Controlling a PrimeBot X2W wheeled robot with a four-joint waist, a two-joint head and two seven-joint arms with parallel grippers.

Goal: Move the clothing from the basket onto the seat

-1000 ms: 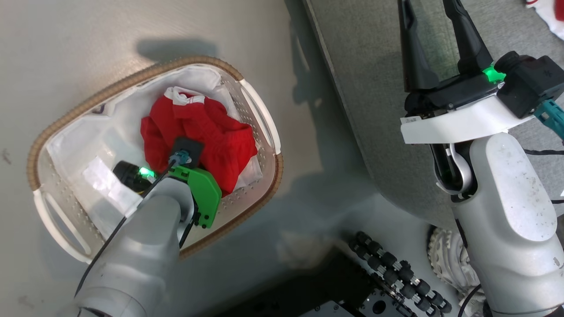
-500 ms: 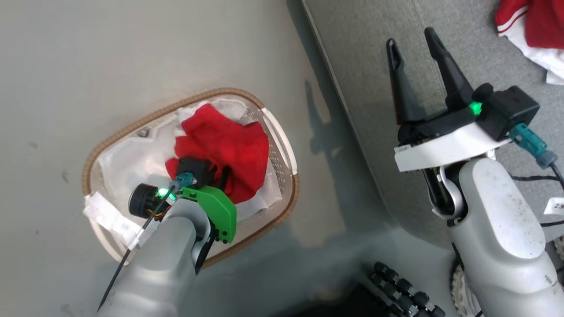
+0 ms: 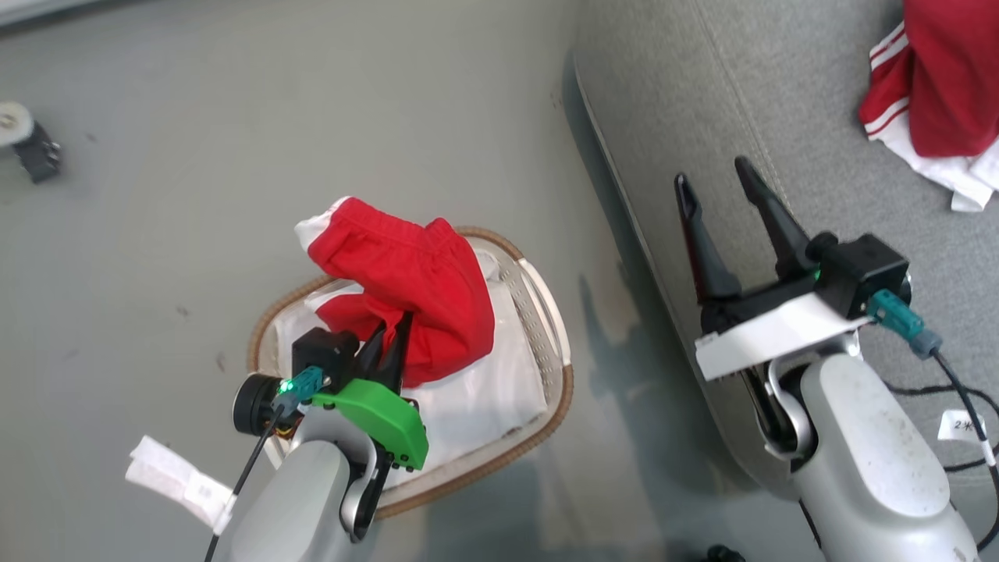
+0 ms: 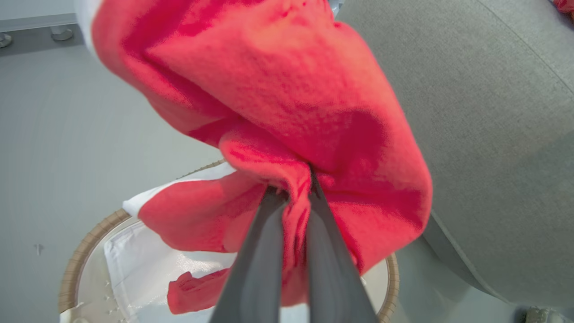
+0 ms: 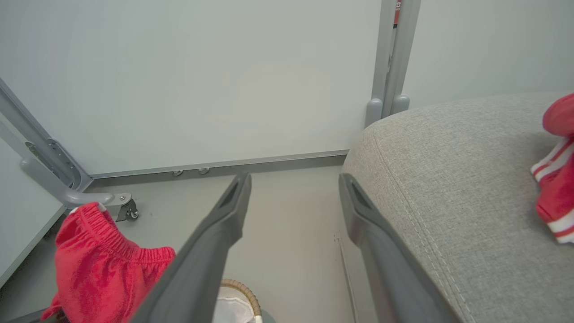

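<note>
My left gripper [image 3: 394, 332] is shut on a red garment [image 3: 406, 293] with an elastic waist and holds it up over the basket [image 3: 546, 308]; the cloth droops toward the white liner [image 3: 476, 398]. In the left wrist view the dark fingers [image 4: 264, 251] pinch a fold of that red garment [image 4: 287, 103] above the basket [image 4: 80, 258]. A second red garment [image 3: 944, 78] with white striped trim lies on the grey seat [image 3: 741, 101] at the upper right. My right gripper [image 3: 714, 183] hovers open and empty over the seat's edge. The right wrist view shows its fingers [image 5: 224, 224] apart, with the seat [image 5: 448, 179] on the right.
The pale floor [image 3: 312, 117] surrounds the basket. A small castor [image 3: 23, 140] stands at the far left. A white tag [image 3: 168, 476] hangs from my left arm's cable. In the right wrist view a wall [image 5: 202, 80] and a metal post [image 5: 394, 54] stand behind the seat.
My left gripper has lifted the red garment out of the basket and above its rim. The head camera has tilted, so the whole picture has shifted. The right gripper stays open.
</note>
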